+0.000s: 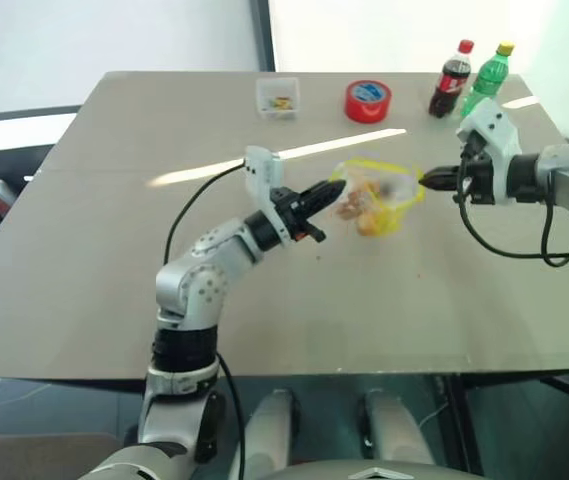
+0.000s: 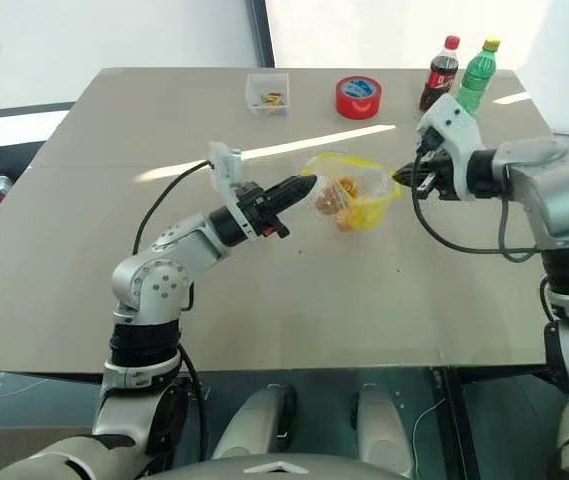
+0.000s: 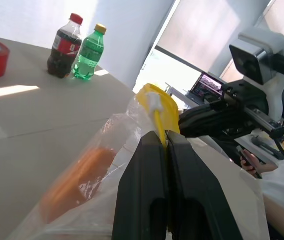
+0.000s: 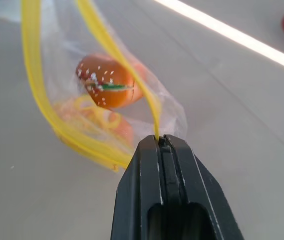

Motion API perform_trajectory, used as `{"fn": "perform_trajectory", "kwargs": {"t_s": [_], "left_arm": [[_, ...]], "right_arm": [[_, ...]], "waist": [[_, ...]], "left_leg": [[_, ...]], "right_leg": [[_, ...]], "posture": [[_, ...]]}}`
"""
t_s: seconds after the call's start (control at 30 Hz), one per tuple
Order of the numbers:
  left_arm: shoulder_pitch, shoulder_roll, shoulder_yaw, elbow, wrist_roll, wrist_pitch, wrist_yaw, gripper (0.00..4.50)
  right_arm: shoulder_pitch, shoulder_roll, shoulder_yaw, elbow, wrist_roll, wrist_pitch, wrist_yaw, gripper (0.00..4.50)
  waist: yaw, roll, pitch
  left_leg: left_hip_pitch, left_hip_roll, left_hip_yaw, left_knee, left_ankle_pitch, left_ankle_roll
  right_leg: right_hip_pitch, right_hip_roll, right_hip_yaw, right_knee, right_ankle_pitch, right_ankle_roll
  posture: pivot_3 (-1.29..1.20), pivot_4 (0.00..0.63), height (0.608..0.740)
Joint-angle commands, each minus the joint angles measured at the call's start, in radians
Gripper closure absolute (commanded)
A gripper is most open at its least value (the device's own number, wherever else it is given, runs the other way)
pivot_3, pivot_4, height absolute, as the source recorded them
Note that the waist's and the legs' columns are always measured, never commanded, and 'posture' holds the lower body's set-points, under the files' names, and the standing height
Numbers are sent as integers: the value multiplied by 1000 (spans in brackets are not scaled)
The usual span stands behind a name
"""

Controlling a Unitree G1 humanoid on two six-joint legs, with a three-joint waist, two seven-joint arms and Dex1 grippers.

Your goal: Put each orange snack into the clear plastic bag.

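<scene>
Item: clear crinkly plastic zip bag with a yellow strip along its mouth. Position: held in the air above the middle of the tabletop, somewhat toward the far right corner, stretched between both arms. Mouth open, seen as a yellow loop in the right wrist view.

Contents: orange glossy oval wrapped snacks. One shows plainly inside the bag, with white specks and a green-and-red band. A second orange shape lies lower in the bag behind the film; it looks like the other snack, though the creased plastic blurs it. No orange snack lies loose on the grey tabletop.

Left gripper: black fingers pressed together on the bag's edge nearest it, pinching yellow strip and film.

Right gripper: black fingers closed on the yellow strip at the opposite side of the mouth.

Other stock, far edge of the tabletop: small clear rigid square box with coloured bits; red tape roll with a blue-and-white face; dark cola bottle with a red cap; green soda bottle with a yellow cap, the two bottles just beside each other near the far right corner.

Status, as judged: loading appears done, both snacks bagged. Remaining: perhaps only setting the bag down; the mouth is not yet sealed.
</scene>
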Motion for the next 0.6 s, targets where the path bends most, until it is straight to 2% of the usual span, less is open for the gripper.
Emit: {"fn": "perform_trajectory", "kwargs": {"t_s": [0.03, 0.13, 0.23, 0.27, 0.3, 0.33, 0.47, 0.6], "left_arm": [[23, 21, 29, -13, -23, -5, -3, 4500], [64, 45, 18, 6, -6, -13, -19, 4500], [84, 56, 16, 18, -6, -20, -27, 4500], [87, 61, 16, 22, -6, -23, -31, 4500], [89, 65, 16, 24, -5, -25, -34, 4500], [90, 68, 16, 26, -5, -27, -37, 4500], [93, 80, 12, 32, -1, -32, -47, 4500], [95, 91, 3, 29, 6, -35, -58, 4500]], "right_arm": [[-11, 12, -46, 29, -20, -49, -42, 4441], [32, 20, -57, 14, -3, -106, -18, 4441], [70, 22, -71, -9, 5, -118, -31, 3573], [91, 10, -62, -22, -11, -142, -26, 3434], [109, -1, -56, -32, -21, -163, -16, 2799], [125, -8, -53, -38, -29, -188, -7, 2459], [190, -23, -18, -34, -93, -346, 23, 2459], [155, 31, 16, 63, -164, -441, -10, 2459]], "waist": [[2, 0, 0], [6, 0, 0], [15, 0, 0], [20, 0, 0], [21, 0, 0], [22, 0, 0], [21, 0, 0], [13, 0, 0]], "left_leg": [[0, 0, 0, 0, 0, 0], [-1, 0, 0, 0, 0, 0], [-1, 0, 0, 0, 0, 0], [-1, 0, 0, 0, 0, 0], [-1, 0, 0, 0, 0, 0], [-1, 0, 0, 0, 0, 0], [-1, 0, 0, 0, 0, 0], [0, 0, 1, 0, 0, 0]], "right_leg": [[0, 0, 0, 0, 0, 0], [0, 0, 0, -1, 0, 0], [0, 0, 0, -2, 0, 0], [0, 0, 0, -2, 0, 0], [0, 0, 0, -2, 0, 0], [0, 0, -1, -2, 0, 0], [0, 0, -1, -2, 0, 0], [0, 0, 0, -1, 0, 0]], "posture": [[0, 150, 740], [0, 150, 740], [0, 150, 740], [0, 150, 740], [0, 150, 740], [0, 150, 740], [0, 150, 740], [0, 150, 740]]}}
